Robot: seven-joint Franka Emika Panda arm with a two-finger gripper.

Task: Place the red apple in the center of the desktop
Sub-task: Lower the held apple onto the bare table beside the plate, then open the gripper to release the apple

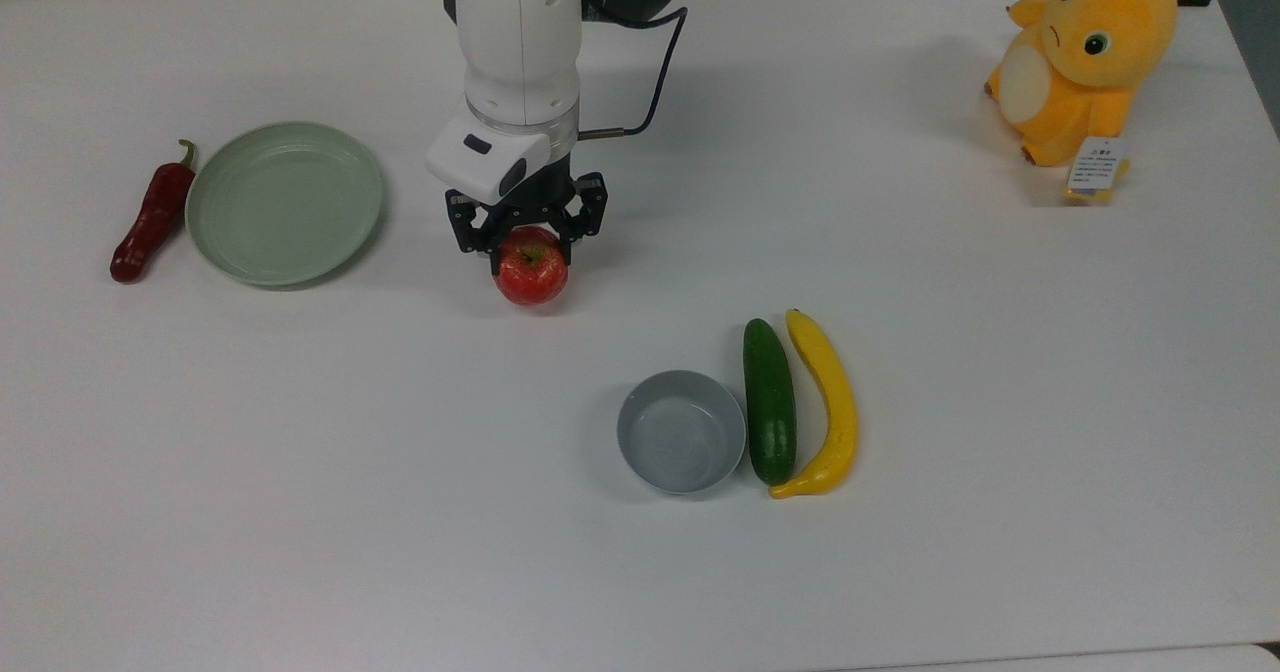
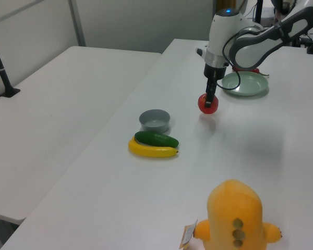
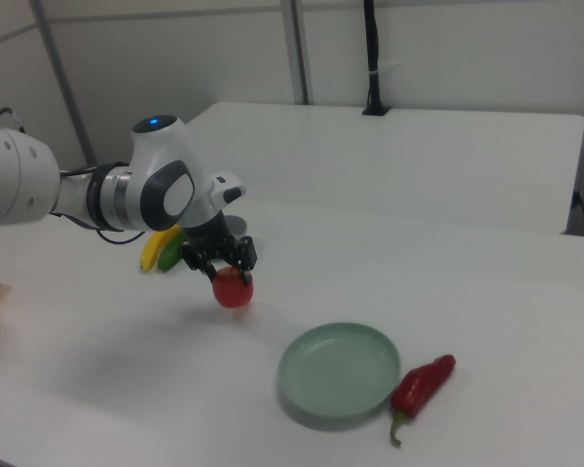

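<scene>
While the grey round bowl (image 1: 681,432), dark green cucumber (image 1: 770,402) and yellow banana (image 1: 828,404) lie at the near side of the top view, the round glossy red apple (image 1: 531,266) sits farther back, low over or just touching the plain white desktop (image 1: 350,472), clamped between the jaws of the black two-finger gripper (image 1: 527,237). By my judgement the carry is nearly done; release and retreat remain. Being round, it has no long axis; its stem dimple points upward, toward the gripper.
</scene>
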